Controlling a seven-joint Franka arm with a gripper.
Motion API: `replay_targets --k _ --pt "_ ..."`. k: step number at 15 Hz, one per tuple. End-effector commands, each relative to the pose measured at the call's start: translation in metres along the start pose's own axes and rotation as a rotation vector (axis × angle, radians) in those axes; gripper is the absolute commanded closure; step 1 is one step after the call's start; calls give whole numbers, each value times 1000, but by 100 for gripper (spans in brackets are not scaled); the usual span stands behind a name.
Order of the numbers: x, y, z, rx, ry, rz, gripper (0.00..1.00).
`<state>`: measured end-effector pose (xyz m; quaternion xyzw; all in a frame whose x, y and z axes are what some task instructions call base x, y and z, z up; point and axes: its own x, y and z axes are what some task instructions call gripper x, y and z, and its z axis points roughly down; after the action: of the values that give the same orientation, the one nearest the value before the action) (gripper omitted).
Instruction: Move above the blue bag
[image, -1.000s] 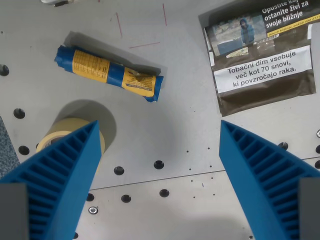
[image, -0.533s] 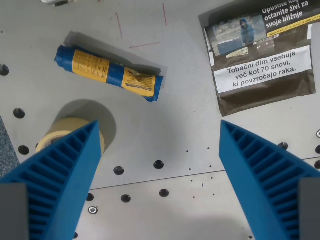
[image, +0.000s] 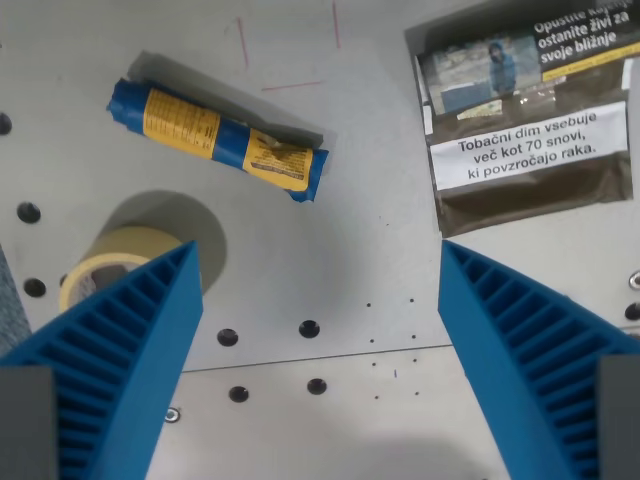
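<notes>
tool (image: 318, 370) wide, empty | blue bag (image: 217, 141) flat on bench (image: 340, 270), up and toward the wrist view's left of tool | long axis upper-left to lower-right

You had a matt grey metal table (image: 330, 260), smooth and drilled with holes. On it lay a blue bag (image: 217, 140) of creased glossy plastic with a yellow printed label, a dull cream paper tape roll (image: 105, 268), and a brown tobacco pouch (image: 527, 120) with a slight sheen. The gripper (image: 320, 330) fingers (image: 120, 360) looked like ribbed matt blue plastic.
</notes>
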<state>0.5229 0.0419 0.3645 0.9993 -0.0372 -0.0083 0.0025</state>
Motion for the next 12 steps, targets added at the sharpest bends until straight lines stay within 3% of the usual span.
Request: replay_targets --k 1,12 --pt "-4 -3 10 14 61 -201 0" --pt "-11 -20 62 7 92 -565 0"
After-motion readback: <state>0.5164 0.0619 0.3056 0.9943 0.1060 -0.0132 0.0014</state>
